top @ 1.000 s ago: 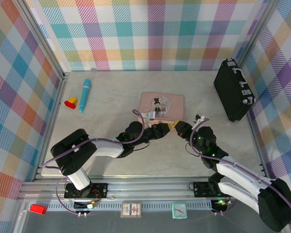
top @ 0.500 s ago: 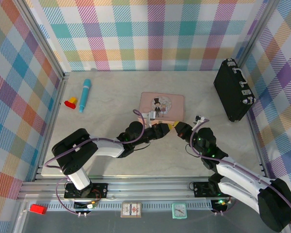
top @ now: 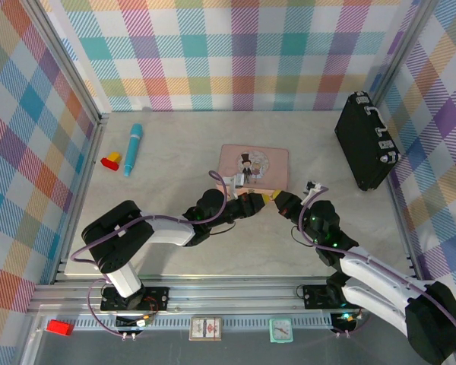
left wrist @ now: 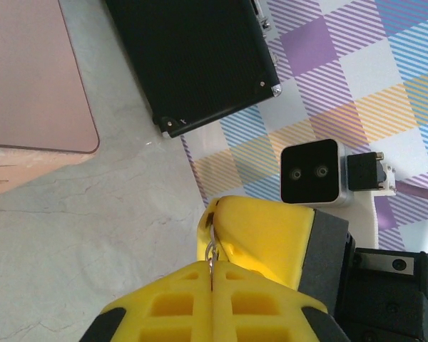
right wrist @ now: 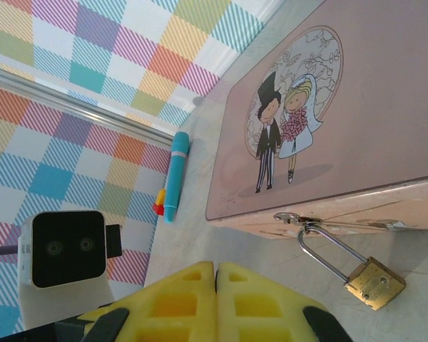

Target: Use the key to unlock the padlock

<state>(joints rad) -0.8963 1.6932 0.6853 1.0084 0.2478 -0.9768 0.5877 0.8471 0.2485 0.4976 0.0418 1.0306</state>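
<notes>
A small brass padlock (right wrist: 374, 283) hangs by its thin shackle from the hasp on the front of the pink tin (right wrist: 357, 92) and rests on the tabletop. My two grippers meet tip to tip just in front of that tin (top: 254, 163). The left gripper (top: 254, 201) is shut, and a thin metal key (left wrist: 211, 251) with a small ring sticks out between its yellow fingertips (left wrist: 192, 274). The right gripper (top: 277, 200) is shut on the other end of the same key, its yellow fingers (left wrist: 260, 239) directly facing mine. In the right wrist view the right gripper (right wrist: 215, 265) shows its fingers pressed together.
A black case (top: 365, 141) leans against the right wall. A blue tube (top: 132, 149) and yellow-and-red blocks (top: 110, 160) lie at the back left. Plaid walls enclose the marble tabletop (top: 175, 251) on three sides.
The left gripper's jaws have closed onto the key held out by the right gripper. Both arms have stayed almost in place.
</notes>
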